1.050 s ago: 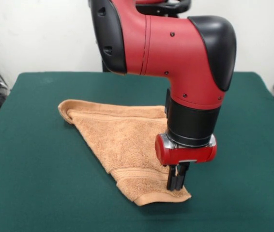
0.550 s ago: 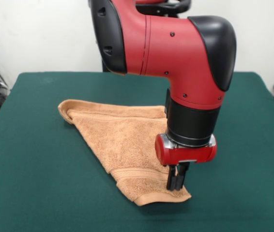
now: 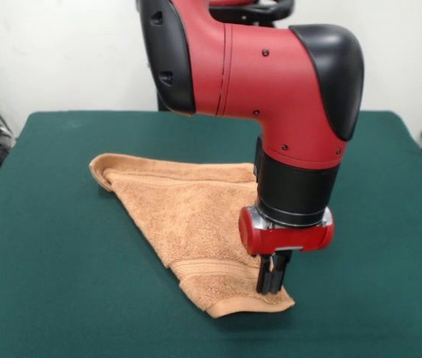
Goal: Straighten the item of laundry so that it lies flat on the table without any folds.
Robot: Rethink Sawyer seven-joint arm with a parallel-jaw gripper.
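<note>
Small orange-tan terry hand towel (image 3: 189, 216) lies folded into a rough triangle on the large dark green felt-topped table (image 3: 62, 283), around centre of the top; one long edge runs along the far side from a rolled corner at about 9 o'clock of the cloth across to behind the arm; the point of the triangle sits at about 5 o'clock, close to the near table edge; woven border band and hem visible along that near corner; no label visible.

Red and black robot arm (image 3: 271, 82) comes down over the right part of the towel and hides the cloth's 3 o'clock side; black two-finger gripper (image 3: 273, 277) stands vertical with tips down on the near corner, just inside the hem; fingers look pressed together with almost no gap, pinched on the towel's top layer as far as this view shows; how much cloth sits between the tips is hidden.

Step in hand, by my reading: the grasp of the folded-over corner; the unfolding itself not yet done, towel clearly doubled over; task early to middle.

Next move likely calls for a lift just clear of the table, then a carry of the corner away from the fold line, toward roughly 4 o'clock, so the top layer peels off the lower one; plenty of bare table there; risk of grabbing both layers and dragging the whole towel instead of opening it.
</note>
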